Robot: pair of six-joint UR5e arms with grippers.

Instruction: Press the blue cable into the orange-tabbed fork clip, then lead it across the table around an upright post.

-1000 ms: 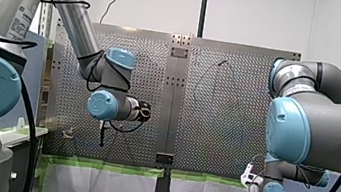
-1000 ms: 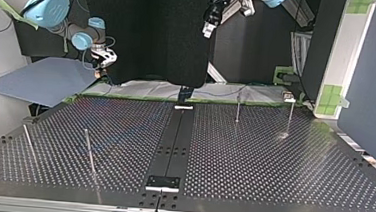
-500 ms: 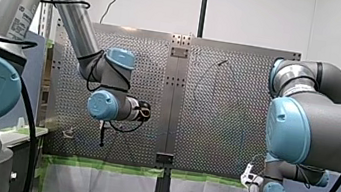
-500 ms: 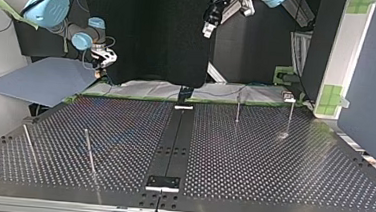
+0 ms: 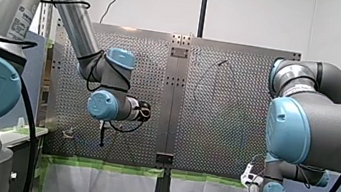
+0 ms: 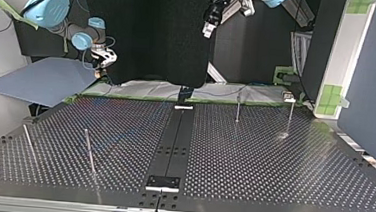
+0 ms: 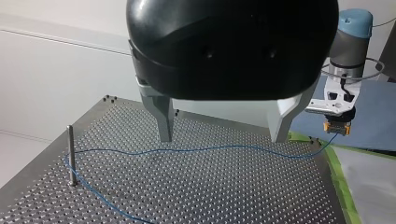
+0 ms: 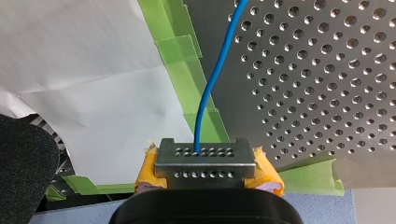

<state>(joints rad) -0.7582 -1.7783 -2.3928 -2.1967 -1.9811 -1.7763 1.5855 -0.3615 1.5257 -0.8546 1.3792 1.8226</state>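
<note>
The blue cable (image 7: 210, 149) lies across the perforated table (image 7: 224, 196). It bends around an upright post (image 7: 71, 154) and runs on toward the near edge. My left gripper (image 7: 223, 138) hovers above the cable, black with metal fingers (image 7: 164, 121), open and holding nothing. The cable's other end rises to my right gripper (image 7: 337, 127) beyond the table's corner. In the right wrist view my right gripper (image 8: 205, 156), with yellow pads, is shut on the blue cable (image 8: 210, 88). A small clip (image 6: 289, 98) sits at the far edge in the top view; its tab colour is unclear.
In the top view, thin posts stand at the far right (image 6: 237, 107) (image 6: 290, 118) and the near left (image 6: 88, 151). A black strip (image 6: 173, 140) divides the table. Green tape (image 8: 187, 70) and white sheeting (image 8: 93, 70) border the edge by my right gripper.
</note>
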